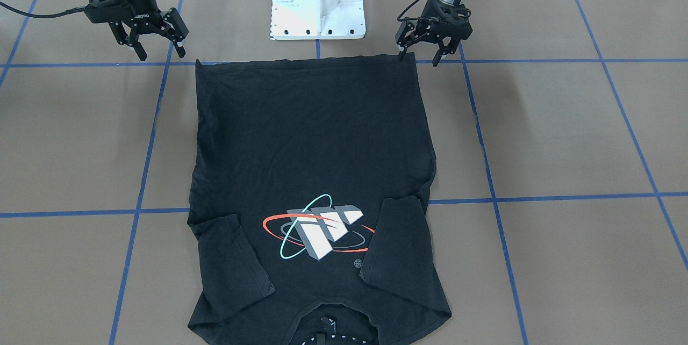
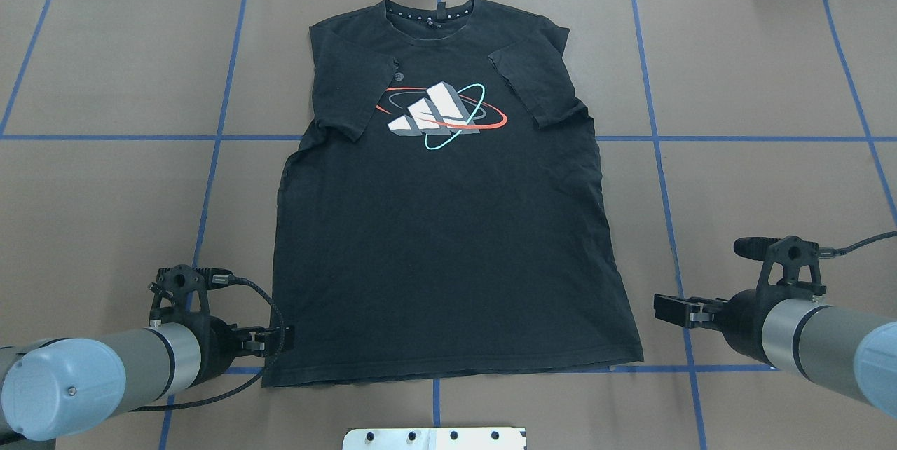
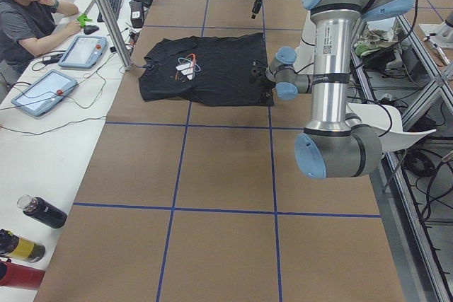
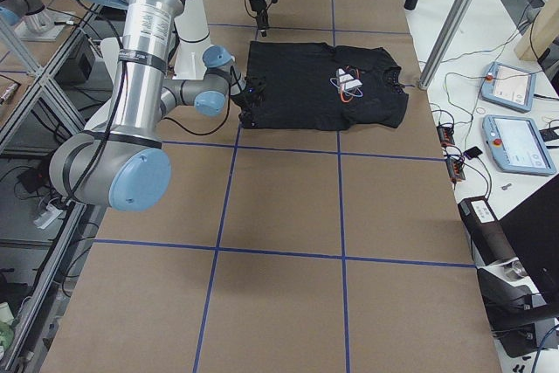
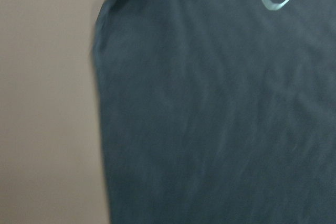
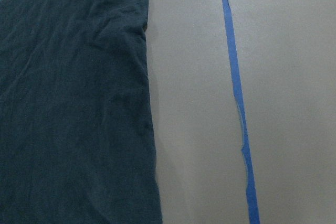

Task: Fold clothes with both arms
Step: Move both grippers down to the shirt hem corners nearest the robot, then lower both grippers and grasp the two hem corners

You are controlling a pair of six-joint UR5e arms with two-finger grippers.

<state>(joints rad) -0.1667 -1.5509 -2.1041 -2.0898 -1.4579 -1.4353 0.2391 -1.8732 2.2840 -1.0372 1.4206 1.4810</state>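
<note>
T-shirt (image 1: 312, 141) hem corner lies just beside left end effector (image 1: 419, 58).

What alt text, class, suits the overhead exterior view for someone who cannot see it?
A black T-shirt lies flat, graphic up, sleeves folded in, on a brown table; left pincer at one hem corner, right pincer clear of the other.

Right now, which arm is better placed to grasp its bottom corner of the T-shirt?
Left. The left gripper hangs open right at a hem corner of the T-shirt; the right gripper, also open, stands apart from its corner, off to the side.
</note>
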